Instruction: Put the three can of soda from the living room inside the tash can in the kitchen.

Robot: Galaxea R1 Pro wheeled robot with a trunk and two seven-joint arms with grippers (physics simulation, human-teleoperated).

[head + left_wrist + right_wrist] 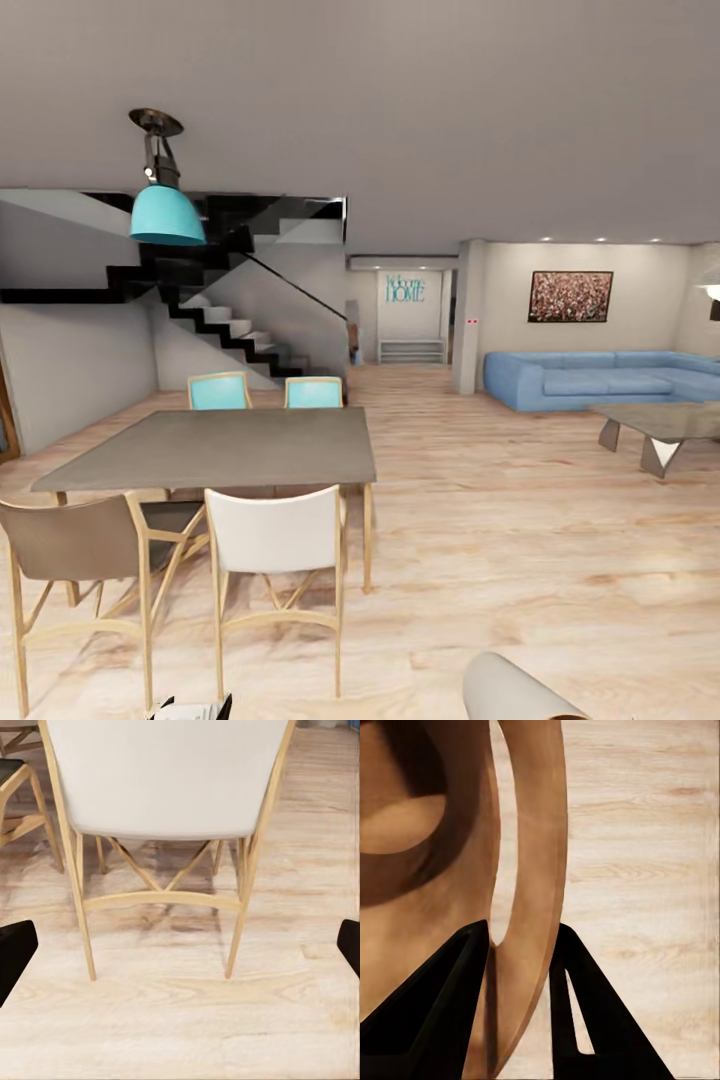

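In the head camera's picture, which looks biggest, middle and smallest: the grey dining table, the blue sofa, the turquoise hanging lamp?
As they appear in the head view:
1. Grey dining table, largest.
2. Blue sofa, though it is cut off at the picture's edge and stands farther away, so its true size may well differ.
3. Turquoise hanging lamp, smallest.

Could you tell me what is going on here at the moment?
The robot is in an open room, carrying the trash can: the right gripper is clamped on its rim, one jaw inside the coppery wall and one outside. The can's pale outer wall shows at the bottom of the head view. The left gripper is open and empty, facing a white chair at the dining table. Ahead to the right are the blue sofa and coffee table. I see no soda cans.
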